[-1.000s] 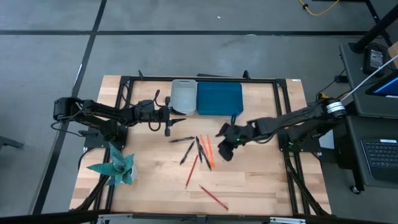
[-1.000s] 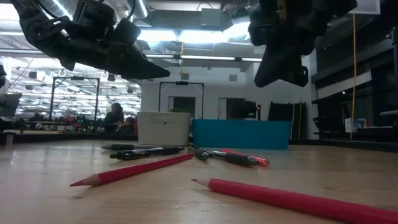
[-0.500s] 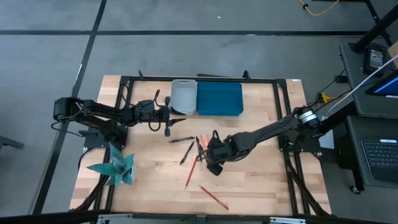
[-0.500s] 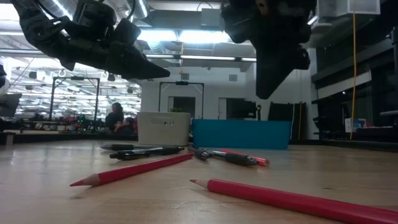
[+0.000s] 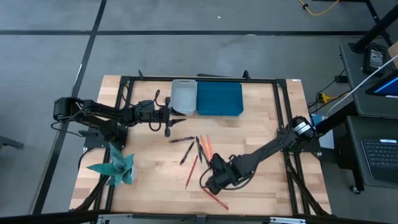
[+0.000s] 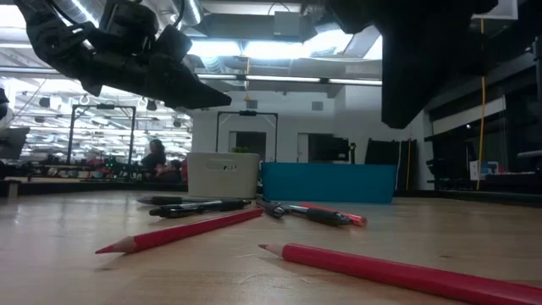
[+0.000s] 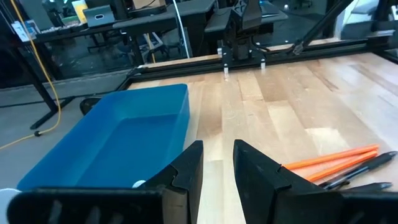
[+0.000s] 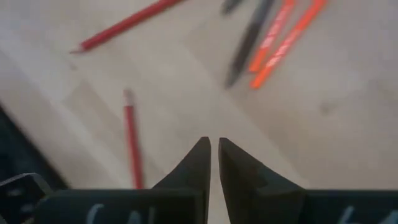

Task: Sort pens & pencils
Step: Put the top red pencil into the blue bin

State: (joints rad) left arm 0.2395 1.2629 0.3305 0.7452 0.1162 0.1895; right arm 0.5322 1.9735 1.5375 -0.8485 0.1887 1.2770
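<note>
High view: a wooden table [image 5: 261,124] seen from straight above, with a grey bin [image 5: 183,97] and a blue bin [image 5: 219,98] side by side at its far edge. The pens [image 5: 186,152] and most of the pencils [image 5: 207,149], dark and orange-red sticks, lie mixed in a loose cluster at the table's middle, just in front of the bins. One red pencil [image 5: 191,171] lies slanted nearer the front, and another red pencil [image 5: 214,197] lies alone close to the front edge. The right gripper [image 5: 209,182] reaches in from the right side and hangs over the wood between these two red pencils, just beside the front one; the right wrist view shows its fingers [image 8: 198,163] nearly pressed together, with only a sliver of gap and nothing between them. The left gripper [image 5: 169,118] waits near the grey bin's left corner, its fingers [image 7: 189,171] a narrow gap apart and empty. A teal leafy plant in a pale pot sits at the table's left front.
</note>
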